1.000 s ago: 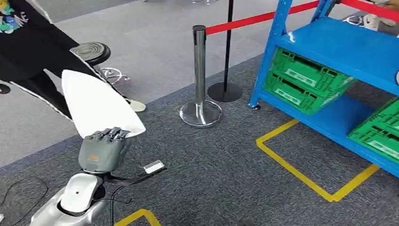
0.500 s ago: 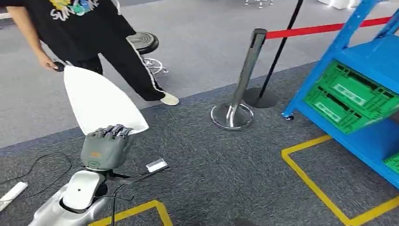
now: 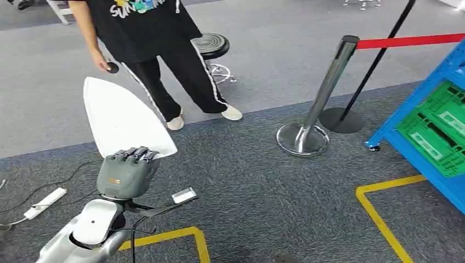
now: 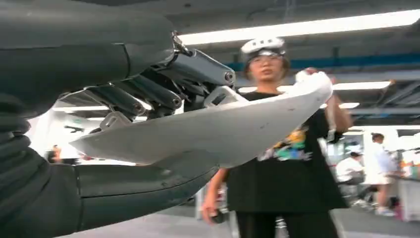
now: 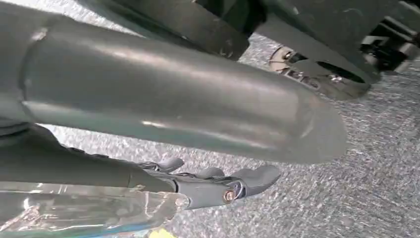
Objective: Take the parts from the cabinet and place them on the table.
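The robot's left hand (image 3: 127, 174), low in the left of the head view, grips a white, flat, pointed plastic panel (image 3: 122, 118) by its broad end. Its dark fingers (image 3: 133, 154) curl over the panel's near edge, and the left wrist view shows the thick grey thumb (image 4: 143, 186) pressed against the underside. The panel's tip points up toward a person in a black T-shirt and black trousers (image 3: 147, 44) at the upper left of the frame.

Over the last second the whole head view has swung. The blue metal rack with green plastic crates (image 3: 438, 131), large on the right a second ago, now sits cut off at the right edge. The chrome stanchion with its red belt (image 3: 322, 104) has slid rightward, and so has the person, still in the upper left. This is the camera turning, not the things moving. The hand and panel keep the same place in the frame.

This suggests the robot has taken a part and is turning away from the rack to carry it; no table is visible yet.

The right hand (image 5: 218, 186) hangs over grey carpet, fingers loosely curled with nothing visible between them; whether something clear is held lower down, I cannot tell.
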You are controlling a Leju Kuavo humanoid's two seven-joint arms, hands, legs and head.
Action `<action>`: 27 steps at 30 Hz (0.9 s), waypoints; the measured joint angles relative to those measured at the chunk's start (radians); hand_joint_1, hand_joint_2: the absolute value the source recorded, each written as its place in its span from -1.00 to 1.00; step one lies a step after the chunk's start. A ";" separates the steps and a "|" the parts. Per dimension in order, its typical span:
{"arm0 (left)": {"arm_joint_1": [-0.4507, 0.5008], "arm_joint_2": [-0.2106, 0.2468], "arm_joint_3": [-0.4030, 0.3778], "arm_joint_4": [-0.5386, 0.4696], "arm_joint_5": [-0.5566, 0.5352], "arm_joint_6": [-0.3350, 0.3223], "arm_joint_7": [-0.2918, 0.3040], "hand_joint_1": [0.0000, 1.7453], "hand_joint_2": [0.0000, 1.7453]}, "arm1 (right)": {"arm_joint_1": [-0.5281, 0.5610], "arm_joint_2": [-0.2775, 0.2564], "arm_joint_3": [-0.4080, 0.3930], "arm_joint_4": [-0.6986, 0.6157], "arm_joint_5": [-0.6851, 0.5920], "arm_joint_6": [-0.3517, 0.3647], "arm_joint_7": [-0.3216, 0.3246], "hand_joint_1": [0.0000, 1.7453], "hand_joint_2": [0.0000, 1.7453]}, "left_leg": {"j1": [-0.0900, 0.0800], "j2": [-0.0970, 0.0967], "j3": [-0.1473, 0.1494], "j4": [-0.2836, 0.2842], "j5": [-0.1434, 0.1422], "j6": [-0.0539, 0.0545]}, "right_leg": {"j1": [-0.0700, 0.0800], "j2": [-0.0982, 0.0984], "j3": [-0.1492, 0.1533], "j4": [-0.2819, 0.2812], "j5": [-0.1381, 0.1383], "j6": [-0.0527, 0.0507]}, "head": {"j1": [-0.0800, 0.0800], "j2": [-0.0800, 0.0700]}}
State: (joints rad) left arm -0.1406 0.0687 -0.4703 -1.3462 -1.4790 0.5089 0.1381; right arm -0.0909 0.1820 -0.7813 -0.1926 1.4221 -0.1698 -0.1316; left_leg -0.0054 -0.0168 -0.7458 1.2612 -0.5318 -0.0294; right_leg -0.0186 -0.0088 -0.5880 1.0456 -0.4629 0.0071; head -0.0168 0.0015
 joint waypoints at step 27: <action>0.031 -0.048 0.057 -0.017 0.256 -0.069 -0.127 0.86 1.00 | 0.000 0.007 0.001 0.000 -0.016 -0.002 -0.008 -1.00 -1.00 | 0.002 -0.083 0.108 -0.245 0.127 0.009 | 0.002 0.048 0.002 -0.009 0.009 0.011 | 0.015 0.000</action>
State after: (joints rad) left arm -0.1100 0.0206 -0.4131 -1.3630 -1.2230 0.4395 0.0110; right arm -0.0910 0.1888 -0.7805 -0.1926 1.4057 -0.1713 -0.1400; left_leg -0.0036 -0.0996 -0.6374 1.0158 -0.4046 -0.0207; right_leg -0.0167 0.0391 -0.5862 1.0366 -0.4541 0.0181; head -0.0015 0.0019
